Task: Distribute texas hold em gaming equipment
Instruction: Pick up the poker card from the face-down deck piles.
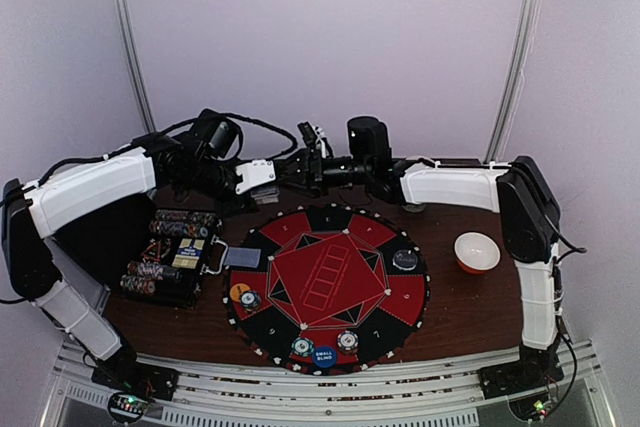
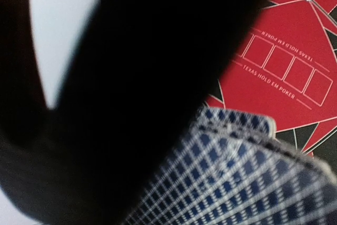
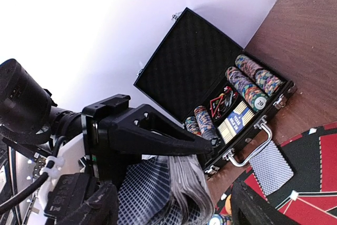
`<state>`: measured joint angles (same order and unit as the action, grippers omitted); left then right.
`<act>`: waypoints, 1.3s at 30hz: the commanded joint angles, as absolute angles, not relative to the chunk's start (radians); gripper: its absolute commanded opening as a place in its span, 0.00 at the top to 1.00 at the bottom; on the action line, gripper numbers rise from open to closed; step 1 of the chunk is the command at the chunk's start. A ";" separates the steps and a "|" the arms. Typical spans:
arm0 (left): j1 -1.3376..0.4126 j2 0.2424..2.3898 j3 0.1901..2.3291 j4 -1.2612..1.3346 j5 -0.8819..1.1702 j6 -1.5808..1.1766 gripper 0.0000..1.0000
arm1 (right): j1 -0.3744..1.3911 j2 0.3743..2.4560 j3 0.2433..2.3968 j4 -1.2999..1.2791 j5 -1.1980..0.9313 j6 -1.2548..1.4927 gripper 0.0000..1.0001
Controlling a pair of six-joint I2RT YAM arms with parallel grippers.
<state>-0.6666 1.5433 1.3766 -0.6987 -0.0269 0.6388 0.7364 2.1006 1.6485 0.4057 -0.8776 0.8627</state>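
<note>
Both arms meet above the table's back middle. My left gripper (image 1: pixel 285 175) is shut on a thick deck of blue-backed cards (image 3: pixel 152 193); its black finger (image 3: pixel 158 133) lies across the deck's top. The deck also fills the lower right of the left wrist view (image 2: pixel 237 177). My right gripper (image 1: pixel 312 163) is open, with its dark fingers (image 3: pixel 97 209) either side of the deck. One card (image 1: pixel 243 258) lies face down beside the open chip case (image 1: pixel 170 257). On the round red and black mat (image 1: pixel 330 282) lie a blue button (image 1: pixel 325 355), an orange button (image 1: pixel 239 292), a dark button (image 1: pixel 404 259) and single chips (image 1: pixel 347 341).
The case holds rows of chips (image 3: pixel 247 85) and a boxed deck (image 3: pixel 234 122); its lid stands open toward the left. A small orange-rimmed white bowl (image 1: pixel 477 252) stands right of the mat. The wall lies close behind the grippers.
</note>
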 commanded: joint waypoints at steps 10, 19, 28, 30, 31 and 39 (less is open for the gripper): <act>-0.670 1.533 1.378 -0.623 -0.064 0.667 0.57 | 0.771 2.172 1.716 0.392 -0.925 0.921 0.33; -0.670 1.533 1.358 -0.595 -0.060 0.675 0.46 | 0.777 2.181 1.709 0.459 -0.979 0.984 1.00; -0.669 1.548 1.338 -0.597 0.042 0.639 0.13 | 0.778 2.123 1.679 0.384 -0.969 0.828 1.00; -0.667 1.554 1.339 -0.597 0.051 0.633 0.12 | 0.779 2.105 1.675 0.341 -0.960 0.766 1.00; -0.667 1.557 1.340 -0.599 0.053 0.632 0.12 | 0.778 2.096 1.673 0.324 -0.959 0.741 1.00; -0.663 1.577 1.360 -0.624 0.073 0.620 0.46 | 0.777 2.067 1.648 0.296 -0.938 0.678 1.00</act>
<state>-0.6693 1.5654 1.3476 -0.6456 0.0547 0.6312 0.7681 2.1258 1.6611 0.2996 -0.9226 0.7307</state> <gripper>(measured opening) 0.599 0.105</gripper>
